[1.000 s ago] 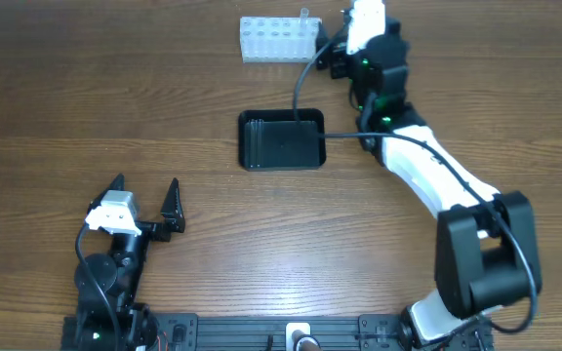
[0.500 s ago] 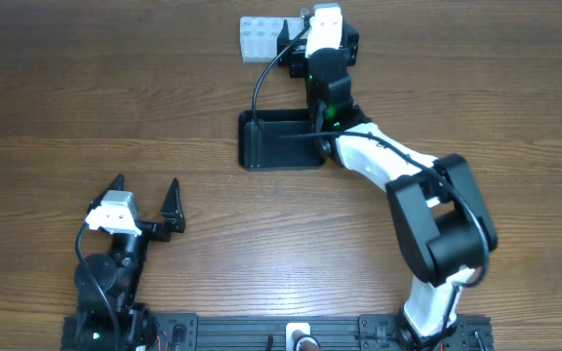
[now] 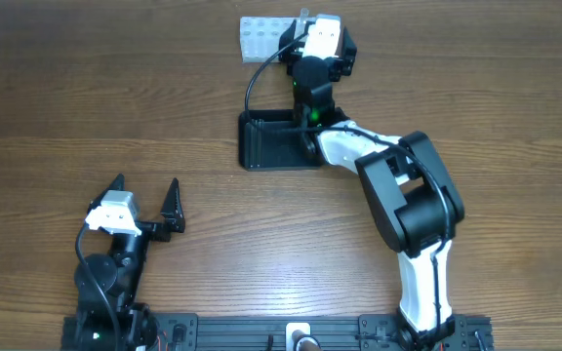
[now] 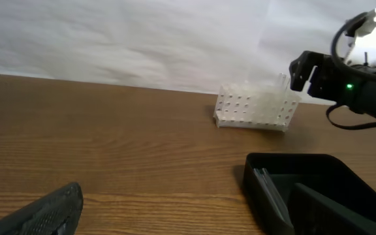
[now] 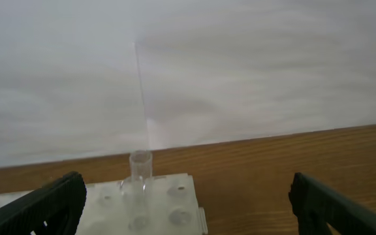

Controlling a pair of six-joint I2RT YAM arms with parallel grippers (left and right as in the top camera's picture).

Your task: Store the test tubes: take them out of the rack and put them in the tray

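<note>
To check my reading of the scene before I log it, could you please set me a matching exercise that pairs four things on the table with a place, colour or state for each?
Things:
1. test tube rack
2. tray
3. left hand
4. test tube

Descriptions:
A. open, close to its own arm's base
B. upright in a hole one in from the right end of the test tube rack
C. black, on the wood just nearer the arms' bases than the test tube rack
D. translucent white, at the table's far side

Pairs: 1-D, 2-C, 3-A, 4-B
</note>
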